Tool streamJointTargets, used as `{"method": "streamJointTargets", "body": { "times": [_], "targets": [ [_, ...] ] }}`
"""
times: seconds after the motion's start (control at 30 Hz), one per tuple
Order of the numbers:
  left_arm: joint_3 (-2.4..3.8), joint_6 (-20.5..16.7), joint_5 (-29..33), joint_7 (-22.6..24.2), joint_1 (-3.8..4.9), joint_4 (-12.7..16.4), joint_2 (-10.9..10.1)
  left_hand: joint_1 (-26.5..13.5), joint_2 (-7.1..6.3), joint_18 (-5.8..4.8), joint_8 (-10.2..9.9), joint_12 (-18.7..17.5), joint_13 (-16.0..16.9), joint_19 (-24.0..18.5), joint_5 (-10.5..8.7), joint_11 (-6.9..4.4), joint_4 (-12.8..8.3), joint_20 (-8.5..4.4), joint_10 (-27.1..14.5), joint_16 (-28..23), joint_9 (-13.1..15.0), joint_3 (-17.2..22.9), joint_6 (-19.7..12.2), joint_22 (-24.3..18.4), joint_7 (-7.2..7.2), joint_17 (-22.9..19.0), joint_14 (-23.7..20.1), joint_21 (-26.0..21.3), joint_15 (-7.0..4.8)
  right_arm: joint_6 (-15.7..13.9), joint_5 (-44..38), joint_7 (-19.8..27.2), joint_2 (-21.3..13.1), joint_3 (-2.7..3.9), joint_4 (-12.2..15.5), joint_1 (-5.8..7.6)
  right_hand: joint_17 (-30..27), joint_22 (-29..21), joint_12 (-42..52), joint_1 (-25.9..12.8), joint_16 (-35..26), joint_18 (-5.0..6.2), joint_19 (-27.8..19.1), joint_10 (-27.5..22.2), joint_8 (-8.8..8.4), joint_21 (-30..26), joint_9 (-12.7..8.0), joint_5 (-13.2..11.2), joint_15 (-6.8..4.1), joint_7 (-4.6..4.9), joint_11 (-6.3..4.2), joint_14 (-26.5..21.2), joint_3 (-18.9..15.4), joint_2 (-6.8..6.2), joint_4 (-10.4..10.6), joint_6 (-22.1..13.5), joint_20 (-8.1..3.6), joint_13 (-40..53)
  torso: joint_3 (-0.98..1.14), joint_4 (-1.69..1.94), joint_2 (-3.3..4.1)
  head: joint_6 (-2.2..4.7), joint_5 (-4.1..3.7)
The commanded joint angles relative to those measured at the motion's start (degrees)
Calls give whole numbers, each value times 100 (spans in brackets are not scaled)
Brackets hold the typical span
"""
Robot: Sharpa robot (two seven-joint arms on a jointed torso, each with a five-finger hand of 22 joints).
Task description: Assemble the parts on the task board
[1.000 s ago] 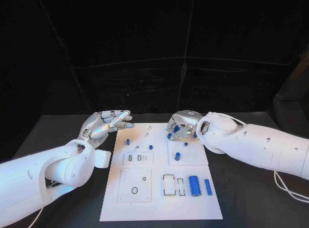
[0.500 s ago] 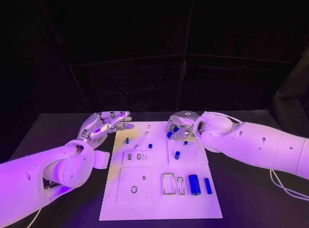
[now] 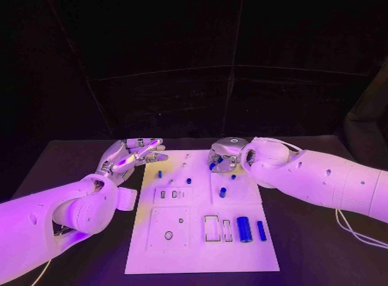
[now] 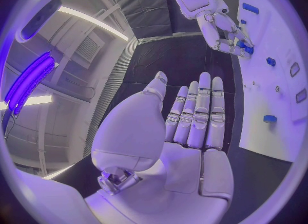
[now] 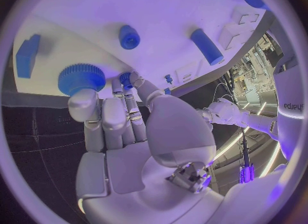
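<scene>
- The right robot hand (image 3: 226, 156) works at the far end of the board (image 3: 202, 262), its fingers bent down over a small blue gear (image 5: 126, 78) that it pinches at the fingertips (image 5: 131, 77).
- Judging from the right wrist view, the step in hand is picking this gear up off the board; the gear sits at or very near the board surface, but whether it is in a hole cannot be told.
- To do it well: keep the gear upright, close firmly on it, and lift it straight up.
- A bigger blue gear (image 5: 81, 78) lies just beside the fingers, and a round part (image 5: 129, 36) and a cylinder (image 5: 206, 45) lie a little farther off; the fingers should avoid nudging the bigger gear while lifting.
- The left robot hand (image 3: 129, 155) hovers at the board's far left corner, released, fingers straight and apart, grasping nothing; it should stay clear of the board.
- Other parts await: 2 blue cylinders (image 3: 244, 229) lie near the board's right edge beside empty rectangular slots (image 3: 211, 229).
- The board rests flat on the tabletop (image 3: 322, 238).
</scene>
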Motion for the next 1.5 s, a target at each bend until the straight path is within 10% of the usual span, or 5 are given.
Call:
{"method": "streamJointTargets", "body": {
  "times": [0.03, 0.47, 1.03, 1.5],
  "targets": [
    [5, 102, -36, -8, 7, 10, -8, -51, 25, 83, -28, -23, -6, 42, -31, 8, -32, 8, -39, -22, -6, -5, -10, -7, 36, 5, -7, -27, 49, -234, 5, 44, -17, -9, 42, -3, 21, 91, 52, -4, 54, -124, 40, 120, 60, 77, 30, -47, -23, -25, -29, 80, 122, 54, 19, 114, -17, 14, 4, 2, 4, 2, 7],
    [4, 148, -36, -17, 8, 12, -29, -47, 29, 83, -36, -33, -6, 43, -33, 12, -43, 10, -48, -32, -6, -5, -17, -11, 39, 9, -10, -33, 52, -1266, 185, -124, 171, 139, -96, 23, 103, 262, -13, 33, 166, -151, 47, 113, -13, 229, 2, -174, 2, 30, -1, 77, 565, -135, -2, 92, -11, 1, 2, 29, 17, 64, -3],
    [4, 166, -36, -32, 16, 66, -39, -45, 38, 80, -47, -46, -4, 32, -34, 16, -62, 17, -56, -61, -4, -8, -21, -20, 42, 12, -30, -55, 61, -1060, 114, -198, 987, 158, -893, 52, 106, 320, -18, 14, 211, -155, 22, -22, -19, 292, -5, -182, 40, 66, 45, 61, 821, -303, 16, 7, 29, -6, -21, 86, 88, 71, -48],
    [5, 177, -36, -41, 28, 56, -41, -45, 38, 80, -48, -47, -4, 31, -34, 17, -63, 17, -56, -63, -4, -8, -21, -20, 42, 12, -31, -56, 61, -788, 96, -122, 1218, 156, -1044, 52, 72, 324, -12, -21, 210, -154, 3, -57, -20, 303, -6, -216, 53, 76, 58, 48, 886, -361, 51, -36, 45, -4, -39, 130, 122, 69, -90]
  ]
}}
